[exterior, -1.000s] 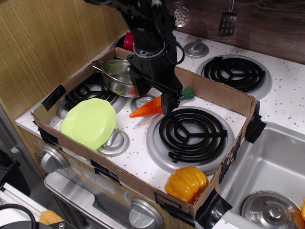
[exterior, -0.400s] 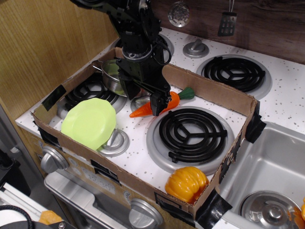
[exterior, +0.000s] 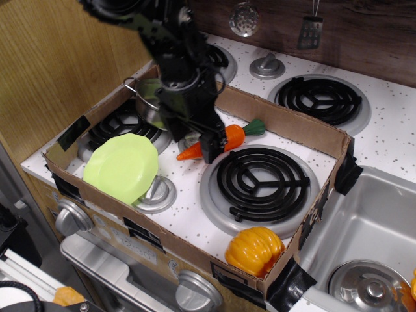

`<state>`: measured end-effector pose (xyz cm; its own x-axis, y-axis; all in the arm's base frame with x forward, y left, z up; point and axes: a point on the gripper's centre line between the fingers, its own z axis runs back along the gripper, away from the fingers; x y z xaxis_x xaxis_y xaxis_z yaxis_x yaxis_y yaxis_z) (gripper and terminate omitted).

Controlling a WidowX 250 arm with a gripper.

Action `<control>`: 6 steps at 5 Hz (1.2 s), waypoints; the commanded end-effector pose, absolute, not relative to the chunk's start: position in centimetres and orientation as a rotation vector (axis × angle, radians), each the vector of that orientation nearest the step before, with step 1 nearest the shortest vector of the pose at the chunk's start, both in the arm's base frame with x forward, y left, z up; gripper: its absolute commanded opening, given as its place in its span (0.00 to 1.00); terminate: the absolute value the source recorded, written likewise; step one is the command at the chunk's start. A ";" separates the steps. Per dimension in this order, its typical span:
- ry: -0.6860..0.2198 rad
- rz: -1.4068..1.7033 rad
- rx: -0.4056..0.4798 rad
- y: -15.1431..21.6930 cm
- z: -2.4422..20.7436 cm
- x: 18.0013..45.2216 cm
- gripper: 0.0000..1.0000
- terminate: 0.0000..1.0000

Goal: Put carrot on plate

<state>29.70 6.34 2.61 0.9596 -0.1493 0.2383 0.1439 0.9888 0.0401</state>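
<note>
Between the gripper (exterior: 209, 144) fingers sits the carrot (exterior: 220, 142), clamped mid-body, tip poking left, green top right; plate (exterior: 121, 167) lies lower left, apart.

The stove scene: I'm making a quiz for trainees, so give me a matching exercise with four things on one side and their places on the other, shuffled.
Things:
1. carrot
2. plate
3. pumpkin toy
4. steel pot

Places:
A. near corner of the cardboard tray, by the sink
B. between the fingers of the gripper
C. behind the arm, at the tray's far left
D. tilted over the front-left burner knob

Pairs: 1-B, 2-D, 3-A, 4-C
</note>
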 end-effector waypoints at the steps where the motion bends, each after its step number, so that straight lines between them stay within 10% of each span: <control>1: -0.306 -0.119 -0.012 6.3 1.3 29.7 1.00 0.00; 2: -0.306 -0.105 -0.030 5.9 1.2 29.4 1.00 0.00; 3: -0.300 -0.091 -0.032 5.7 1.5 29.4 0.00 0.00; 6: -0.380 -0.040 -0.141 4.3 7.3 30.6 0.00 0.00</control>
<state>29.69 4.03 5.54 0.9482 0.0020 0.3175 0.0487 0.9873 -0.1515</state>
